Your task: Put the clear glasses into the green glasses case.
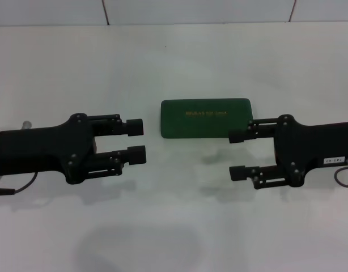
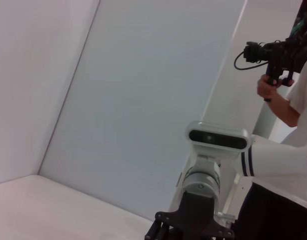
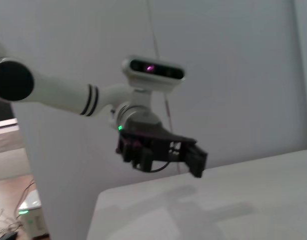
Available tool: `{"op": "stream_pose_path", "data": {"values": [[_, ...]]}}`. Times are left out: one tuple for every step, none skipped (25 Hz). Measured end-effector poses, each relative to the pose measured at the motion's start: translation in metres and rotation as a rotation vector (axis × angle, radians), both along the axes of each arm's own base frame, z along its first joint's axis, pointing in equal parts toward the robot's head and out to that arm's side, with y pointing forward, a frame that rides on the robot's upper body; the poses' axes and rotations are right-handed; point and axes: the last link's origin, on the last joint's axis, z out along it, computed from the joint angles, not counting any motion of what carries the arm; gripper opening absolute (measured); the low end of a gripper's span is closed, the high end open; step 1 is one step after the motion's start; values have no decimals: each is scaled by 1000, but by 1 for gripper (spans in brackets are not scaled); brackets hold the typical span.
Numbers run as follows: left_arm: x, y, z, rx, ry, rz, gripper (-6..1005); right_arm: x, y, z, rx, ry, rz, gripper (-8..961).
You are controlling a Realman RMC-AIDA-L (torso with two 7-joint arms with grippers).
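Both black pincers gape wide before closed rectangular green case.

head cam: up high, looking forward and down at the white table; both grippers and the green glasses case sit near mid-frame

left wrist cam: looks sideways across the table at the right arm, fairly close (a person with a camera behind)

right wrist cam: faces back across at the left gripper

shared: wrist cams face each other; both see the tabletop too
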Motion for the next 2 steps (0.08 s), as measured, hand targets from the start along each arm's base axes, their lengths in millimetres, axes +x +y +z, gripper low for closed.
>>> {"op": "stream_pose_path", "data": {"values": [[0,0,0,-1,-2,-2,591,-1,0,-1,-5,1,6,686],[1,0,0,-1,-3,-4,591,-2,-1,-1,-9,3,10,686]]}}
